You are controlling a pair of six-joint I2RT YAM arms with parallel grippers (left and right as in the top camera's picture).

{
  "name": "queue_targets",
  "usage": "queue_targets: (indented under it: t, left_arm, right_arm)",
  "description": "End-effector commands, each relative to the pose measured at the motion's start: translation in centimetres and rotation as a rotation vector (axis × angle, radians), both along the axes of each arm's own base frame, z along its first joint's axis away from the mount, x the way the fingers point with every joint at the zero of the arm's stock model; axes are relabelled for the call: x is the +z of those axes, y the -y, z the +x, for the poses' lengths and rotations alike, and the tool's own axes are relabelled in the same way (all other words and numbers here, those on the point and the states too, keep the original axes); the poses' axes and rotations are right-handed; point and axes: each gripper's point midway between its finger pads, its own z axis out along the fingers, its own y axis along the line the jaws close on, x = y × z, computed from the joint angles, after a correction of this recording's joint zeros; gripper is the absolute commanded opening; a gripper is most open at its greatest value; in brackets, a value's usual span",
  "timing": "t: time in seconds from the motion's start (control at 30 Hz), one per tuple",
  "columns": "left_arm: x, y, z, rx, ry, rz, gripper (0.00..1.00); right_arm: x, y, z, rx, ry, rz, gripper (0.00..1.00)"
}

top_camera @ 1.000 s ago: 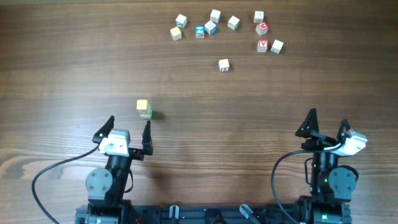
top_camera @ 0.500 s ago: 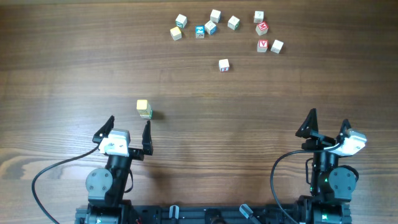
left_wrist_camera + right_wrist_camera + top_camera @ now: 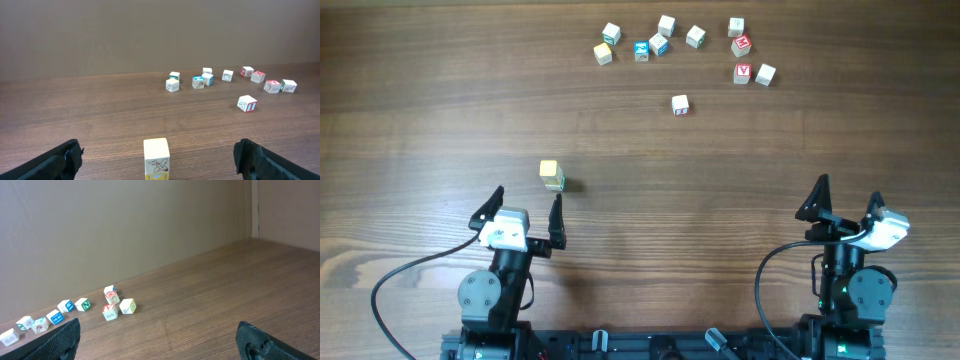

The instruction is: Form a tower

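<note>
Left gripper (image 3: pixel 528 196) and right gripper (image 3: pixel 847 190) both sit wide open holding nothing, so I'd guess the tower (image 3: pixel 552 176) stands finished, well apart from the loose cubes (image 3: pixel 667 25).

A wooden table (image 3: pixel 740 190) with dark brown grain running side to side fills the overhead view. Behind its far edge stands a plain, matte beige wall (image 3: pixel 150 35). In the right wrist view a dark vertical seam (image 3: pixel 258 207) marks a corner where a side wall (image 3: pixel 292 205) meets it. The light is soft and even, and shadows are faint.
</note>
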Motion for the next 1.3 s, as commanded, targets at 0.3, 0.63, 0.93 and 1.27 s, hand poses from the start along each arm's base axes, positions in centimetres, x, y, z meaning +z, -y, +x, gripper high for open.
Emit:
queue_targets:
  t: [0.3,0.63,0.93,1.27]
  left_arm:
    - [-0.16,-0.10,-0.01,0.006,0.002,0.012,1.00]
    - [-0.16,-0.10,-0.01,0.006,0.002,0.012,1.00]
    - [-0.20,-0.10,0.00,0.006,0.000,0.012,1.00]
    - [-0.20,-0.10,0.00,0.006,0.000,0.012,1.00]
  right_arm:
    - [0.29,0.10,-0.10,-0.004,0.010,-0.021,1.00]
    - [0.29,0.10,-0.10,-0.004,0.010,-0.021,1.00]
    - [0.29,0.10,-0.10,-0.004,0.010,-0.021,1.00]
    - [0.29,0.10,-0.10,-0.004,0.010,-0.021,1.00]
